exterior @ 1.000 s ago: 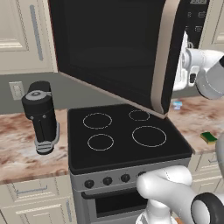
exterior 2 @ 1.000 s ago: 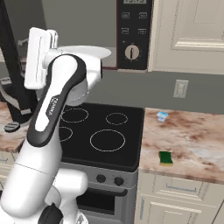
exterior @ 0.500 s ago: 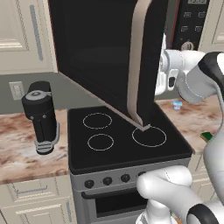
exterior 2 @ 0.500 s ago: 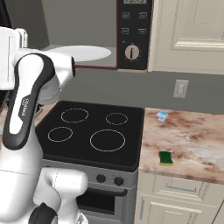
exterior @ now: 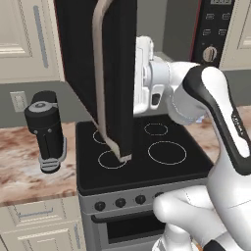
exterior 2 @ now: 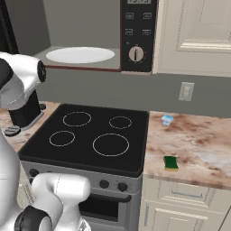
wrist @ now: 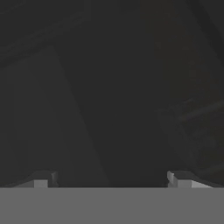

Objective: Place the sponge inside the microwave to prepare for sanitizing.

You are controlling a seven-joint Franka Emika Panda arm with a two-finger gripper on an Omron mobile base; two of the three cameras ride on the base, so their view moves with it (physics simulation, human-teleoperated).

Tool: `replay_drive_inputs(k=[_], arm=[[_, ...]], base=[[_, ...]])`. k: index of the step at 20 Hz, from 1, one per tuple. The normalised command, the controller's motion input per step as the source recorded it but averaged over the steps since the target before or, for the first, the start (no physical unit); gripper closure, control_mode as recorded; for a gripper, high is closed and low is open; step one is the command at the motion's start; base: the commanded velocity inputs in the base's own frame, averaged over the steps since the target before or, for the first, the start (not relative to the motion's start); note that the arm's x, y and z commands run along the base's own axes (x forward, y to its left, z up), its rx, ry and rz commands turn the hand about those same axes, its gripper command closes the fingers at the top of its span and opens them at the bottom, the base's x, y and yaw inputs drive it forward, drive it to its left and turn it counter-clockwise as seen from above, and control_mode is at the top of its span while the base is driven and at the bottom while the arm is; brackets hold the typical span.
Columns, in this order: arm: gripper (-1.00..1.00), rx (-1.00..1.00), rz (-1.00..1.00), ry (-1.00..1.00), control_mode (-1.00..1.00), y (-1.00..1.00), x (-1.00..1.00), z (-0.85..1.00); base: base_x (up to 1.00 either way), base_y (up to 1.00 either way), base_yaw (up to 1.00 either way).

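The sponge (exterior 2: 170,163), a small green-topped block, lies on the marble counter right of the stove. The microwave (exterior 2: 135,34) stands open above the stove, showing its grey inside and the white round plate (exterior 2: 80,55). Its black door (exterior: 117,73) with the beige bar handle (exterior: 100,78) is swung far out to the left. My gripper (wrist: 110,181) is open with nothing between its fingers, close against the dark inner face of the door. In the left base view the white hand (exterior: 143,73) sits right behind the door's edge, far from the sponge.
A black-topped stove (exterior 2: 90,135) with four rings lies under the microwave. A black cylindrical appliance (exterior: 45,130) stands on the left counter. A tiny bluish glass (exterior 2: 167,119) sits behind the sponge, and a wall outlet (exterior 2: 185,91) above it.
The microwave door has swung further open to the left, and my arm has followed it leftward with the hand against its inner side. The sponge has not moved.
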Motion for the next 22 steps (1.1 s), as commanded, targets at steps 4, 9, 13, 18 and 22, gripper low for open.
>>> replay_drive_inputs(k=[4, 9, 13, 18, 22], arm=[[-1.0, 0.0, -0.12, -0.02, -1.0, 0.7, 0.06, 0.0], [-1.0, -0.03, -0.16, -0.01, -1.0, 0.66, 0.13, 0.0], [-1.0, -0.03, -0.09, 0.02, -1.0, 0.22, 0.12, 0.0], [-1.0, -0.07, -0.03, 0.09, -1.0, -0.23, 0.05, 0.0], [-1.0, -0.09, -0.03, 0.1, -1.0, -0.45, 0.0, 0.05]], base=[[0.0, 0.0, 0.0], [0.0, 0.0, 0.0], [0.0, 0.0, 0.0], [0.0, 0.0, 0.0], [0.0, 0.0, 0.0]])
